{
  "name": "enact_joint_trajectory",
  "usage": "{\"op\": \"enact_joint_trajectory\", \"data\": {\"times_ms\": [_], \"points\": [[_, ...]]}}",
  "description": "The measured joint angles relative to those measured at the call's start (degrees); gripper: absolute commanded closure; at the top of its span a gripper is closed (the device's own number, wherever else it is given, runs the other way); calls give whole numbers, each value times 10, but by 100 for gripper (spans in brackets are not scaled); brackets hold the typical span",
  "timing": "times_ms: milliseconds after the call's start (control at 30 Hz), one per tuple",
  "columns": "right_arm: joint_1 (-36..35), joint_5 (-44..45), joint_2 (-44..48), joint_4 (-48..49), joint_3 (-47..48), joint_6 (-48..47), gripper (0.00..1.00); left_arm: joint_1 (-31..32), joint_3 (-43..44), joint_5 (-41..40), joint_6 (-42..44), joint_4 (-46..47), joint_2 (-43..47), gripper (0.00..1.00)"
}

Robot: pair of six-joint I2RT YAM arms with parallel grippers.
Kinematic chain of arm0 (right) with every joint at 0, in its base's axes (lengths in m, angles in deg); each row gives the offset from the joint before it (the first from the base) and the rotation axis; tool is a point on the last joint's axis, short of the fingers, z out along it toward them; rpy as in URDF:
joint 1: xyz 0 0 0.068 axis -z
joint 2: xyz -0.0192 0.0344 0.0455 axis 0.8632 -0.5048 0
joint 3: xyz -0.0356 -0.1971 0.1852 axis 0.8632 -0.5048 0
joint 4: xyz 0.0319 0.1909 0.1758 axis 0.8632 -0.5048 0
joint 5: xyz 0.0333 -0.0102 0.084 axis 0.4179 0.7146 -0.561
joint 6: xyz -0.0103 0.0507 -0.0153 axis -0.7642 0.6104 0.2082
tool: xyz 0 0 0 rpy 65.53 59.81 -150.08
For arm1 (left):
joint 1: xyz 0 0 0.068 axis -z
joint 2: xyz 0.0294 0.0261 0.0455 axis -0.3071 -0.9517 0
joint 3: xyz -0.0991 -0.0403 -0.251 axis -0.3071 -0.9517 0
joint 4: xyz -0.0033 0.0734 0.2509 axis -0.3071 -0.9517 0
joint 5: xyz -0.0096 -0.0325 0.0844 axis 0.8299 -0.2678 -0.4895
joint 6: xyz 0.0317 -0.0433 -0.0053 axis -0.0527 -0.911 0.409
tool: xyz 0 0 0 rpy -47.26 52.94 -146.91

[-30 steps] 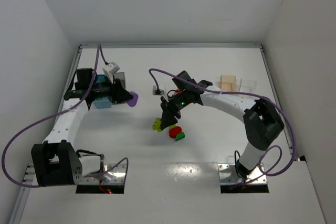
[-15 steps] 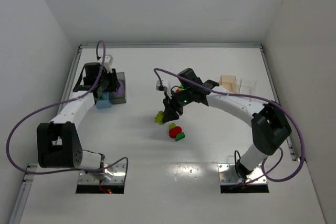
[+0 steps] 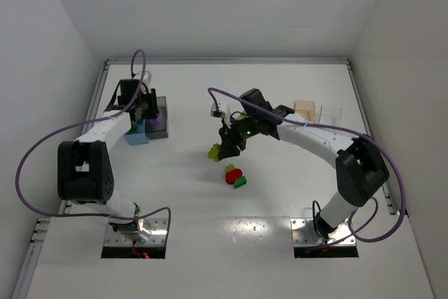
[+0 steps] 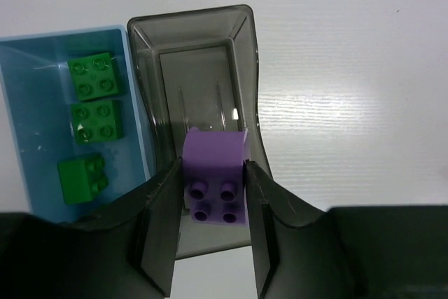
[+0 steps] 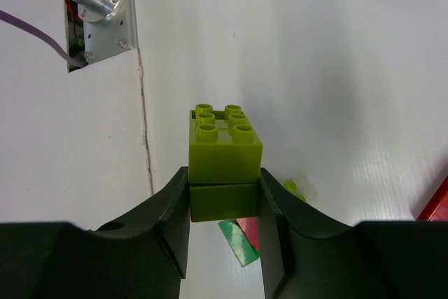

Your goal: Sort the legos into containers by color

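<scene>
Purple lego point(image 4: 214, 173) over grey bin point(image 4: 192, 33) interior

The left arm point(image 3: 94, 146) and right arm point(image 3: 308, 139) share white tubular links and blocky black joint housings point(image 3: 80, 173). Purple cables point(image 3: 28, 166) trail from each. A green light point(image 3: 243, 131) glows mid-frame on the right arm. Silver base plates point(image 3: 150, 232) sit along the bottom edge. The fingers point(image 4: 162, 232) are matte black.

I see glossy, translucent plastic in the grey bin point(image 4: 199, 75); the purple brick point(image 4: 214, 180) over it and the lime brick point(image 5: 224, 155) are smooth plastic.
</scene>
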Motion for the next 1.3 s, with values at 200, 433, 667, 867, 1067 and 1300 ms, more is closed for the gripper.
{"op": "enact_joint_trajectory", "data": {"times_ms": [200, 433, 667, 867, 1067, 1300], "points": [[6, 4, 2, 1, -2, 0, 95, 0, 16, 12, 3, -2, -8, 27], [7, 16, 10, 4, -6, 0, 95, 0, 10, 101, 23, -5, 44, 28], [7, 2, 17, -2, -3, -2, 95, 70, 25, 426, 101, -38, 137, 28], [10, -47, 17, -29, 30, -25, 95, 136, 31, 551, 165, -103, 122, 25], [11, -66, 14, -35, 58, -35, 95, 149, 31, 587, 195, -133, 120, 20], [13, -66, 0, -40, 61, -46, 95, 154, 28, 615, 216, -153, 120, 17]]}}
